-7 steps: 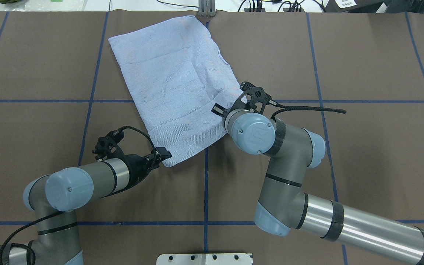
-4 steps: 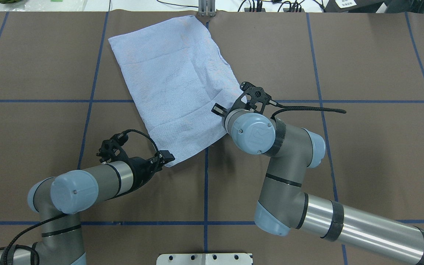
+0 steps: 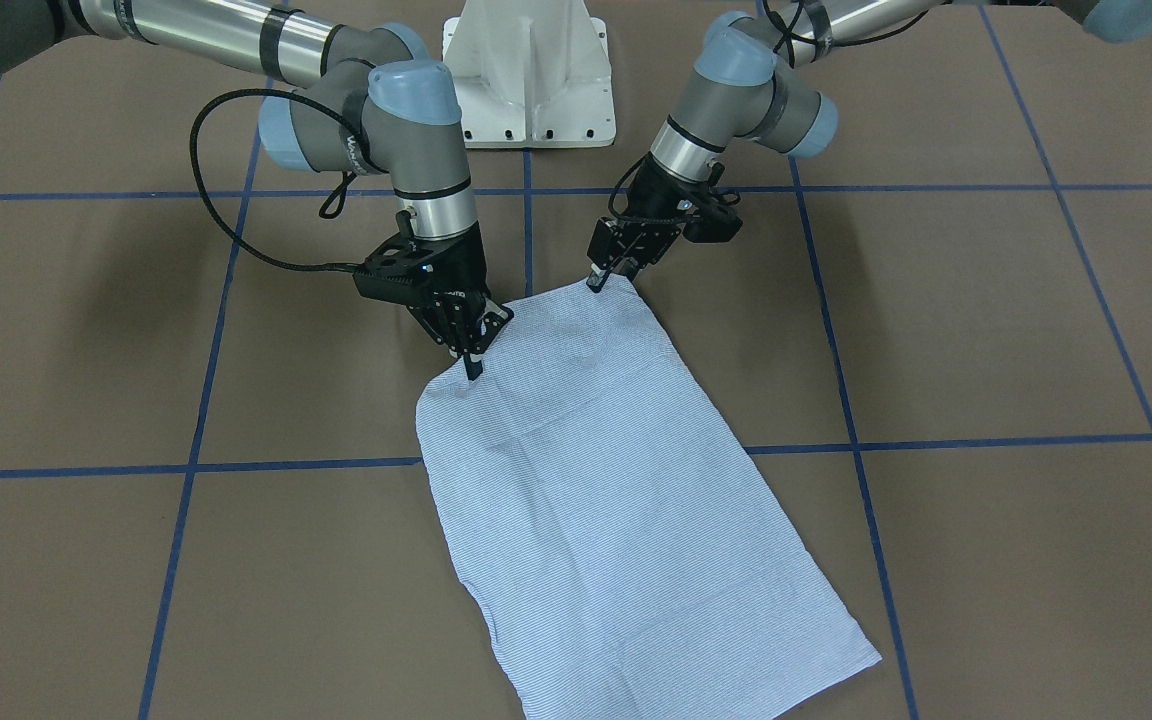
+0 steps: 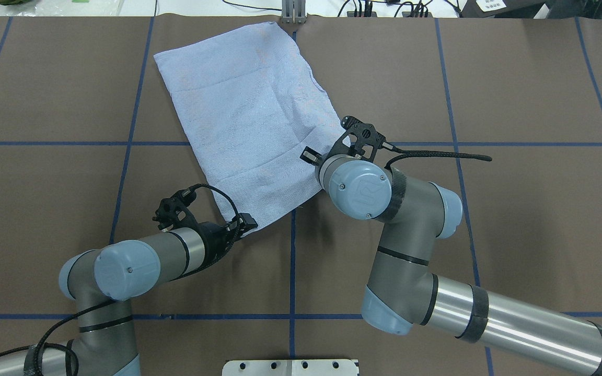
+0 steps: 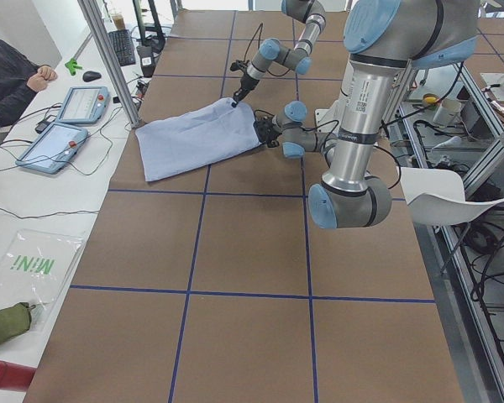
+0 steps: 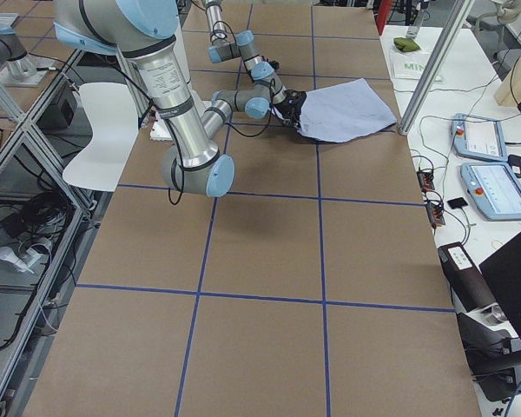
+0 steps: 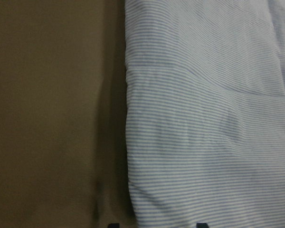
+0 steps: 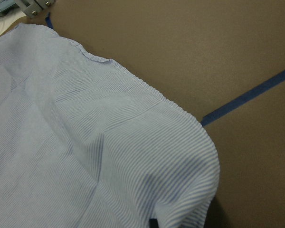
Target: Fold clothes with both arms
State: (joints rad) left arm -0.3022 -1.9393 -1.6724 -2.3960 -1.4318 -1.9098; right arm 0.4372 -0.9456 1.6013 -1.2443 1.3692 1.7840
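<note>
The light blue striped shirt [image 4: 249, 109] lies folded into a flat rectangle, slanting across the table's far middle; it also shows in the front view [image 3: 616, 500]. No buttons, collar or label show. My left gripper [image 4: 247, 223] is open at the shirt's near corner, as the front view [image 3: 596, 282] also shows. My right gripper [image 3: 472, 362] is shut on the shirt's other near corner; in the overhead view its own wrist hides it. The left wrist view shows the shirt's striped cloth [image 7: 204, 118] beside bare table. The right wrist view shows the pinched shirt corner [image 8: 85, 156] raised slightly.
The brown table cover carries a grid of blue tape lines [image 4: 291, 271]. The white pedestal base [image 3: 531, 70] stands at the robot's edge. A metal bracket [image 4: 293, 13] sits at the far edge by the shirt. Tablets [image 5: 67, 126] and an operator [image 5: 8, 75] are beyond the table.
My left arm has moved to the right. The right arm has not moved.
</note>
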